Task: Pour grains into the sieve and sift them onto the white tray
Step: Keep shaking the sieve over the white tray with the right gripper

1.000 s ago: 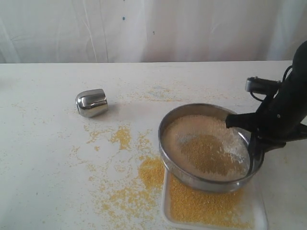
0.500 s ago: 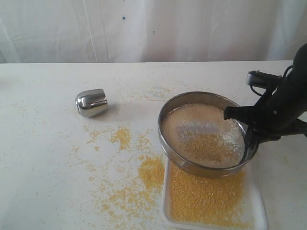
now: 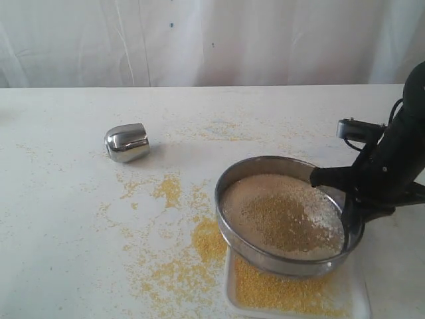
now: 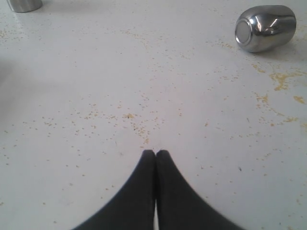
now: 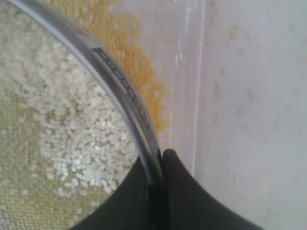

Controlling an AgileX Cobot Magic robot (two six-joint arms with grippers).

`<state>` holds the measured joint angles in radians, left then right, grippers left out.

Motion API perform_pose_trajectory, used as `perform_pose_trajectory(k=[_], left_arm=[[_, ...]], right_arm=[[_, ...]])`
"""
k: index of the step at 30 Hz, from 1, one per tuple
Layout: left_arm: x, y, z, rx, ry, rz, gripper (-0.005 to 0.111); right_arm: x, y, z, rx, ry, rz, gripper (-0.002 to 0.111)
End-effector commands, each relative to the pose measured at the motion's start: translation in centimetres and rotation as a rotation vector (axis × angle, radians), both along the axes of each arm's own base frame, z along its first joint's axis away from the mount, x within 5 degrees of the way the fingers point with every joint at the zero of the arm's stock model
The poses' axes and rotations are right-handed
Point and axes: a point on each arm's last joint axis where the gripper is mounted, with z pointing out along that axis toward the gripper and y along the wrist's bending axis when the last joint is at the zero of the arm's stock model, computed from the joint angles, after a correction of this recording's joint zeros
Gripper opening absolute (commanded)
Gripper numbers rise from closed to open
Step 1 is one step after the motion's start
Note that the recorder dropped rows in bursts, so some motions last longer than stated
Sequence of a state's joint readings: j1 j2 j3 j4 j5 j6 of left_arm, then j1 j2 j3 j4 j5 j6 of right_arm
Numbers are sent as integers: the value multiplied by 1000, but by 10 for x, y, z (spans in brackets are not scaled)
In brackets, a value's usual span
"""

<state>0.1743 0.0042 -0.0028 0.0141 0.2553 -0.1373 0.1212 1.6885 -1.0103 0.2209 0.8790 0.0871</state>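
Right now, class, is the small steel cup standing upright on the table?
No, the steel cup lies tipped on its side on the table.

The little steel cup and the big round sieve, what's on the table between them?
Between the cup and the sieve lie only spilled yellow grains, in loose patches on the table, as the exterior view shows.

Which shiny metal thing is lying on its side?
The small cup, off by itself, lies tipped over. The wide sieve faces open side up, with the right gripper holding its rim over the tray.
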Motion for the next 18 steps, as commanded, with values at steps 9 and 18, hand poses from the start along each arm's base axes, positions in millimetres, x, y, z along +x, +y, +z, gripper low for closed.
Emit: perform_pose_trajectory(k=[9, 18], left_arm=[[0, 0, -1, -5, -3, 1, 0], [0, 0, -1, -5, -3, 1, 0]], right_arm=[[6, 0, 12, 14, -84, -21, 0], [3, 0, 8, 12, -69, -21, 0]])
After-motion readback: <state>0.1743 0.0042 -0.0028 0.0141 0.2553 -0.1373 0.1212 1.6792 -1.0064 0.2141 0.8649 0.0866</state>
